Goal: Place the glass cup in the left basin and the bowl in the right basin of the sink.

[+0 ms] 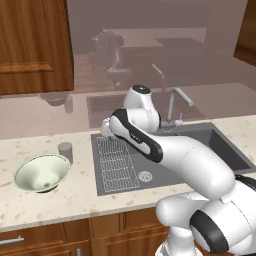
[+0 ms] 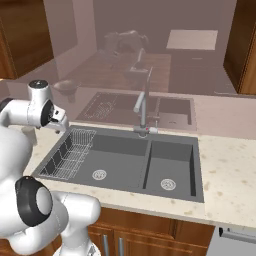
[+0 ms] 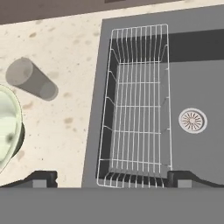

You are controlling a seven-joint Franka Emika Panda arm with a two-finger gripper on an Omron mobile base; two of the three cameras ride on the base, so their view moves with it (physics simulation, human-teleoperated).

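Our hand [image 3: 109, 177] hangs wide open and empty above the left basin's wire rack [image 3: 138, 105]. The glass cup [image 3: 30, 78] stands on the counter [image 3: 65, 48] beside the bowl [image 3: 8, 131]; we should centre over the cup before descending.

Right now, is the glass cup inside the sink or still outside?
Outside: the glass cup stands upright on the counter beside the bowl.

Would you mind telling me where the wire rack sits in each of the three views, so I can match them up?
Left base view: wire rack, centre, in the left basin's left part.
Right base view: wire rack, left of centre, at the left basin's left end.
Hand view: wire rack, centre, running top to bottom.
Shared landmark: the left basin's round drain.
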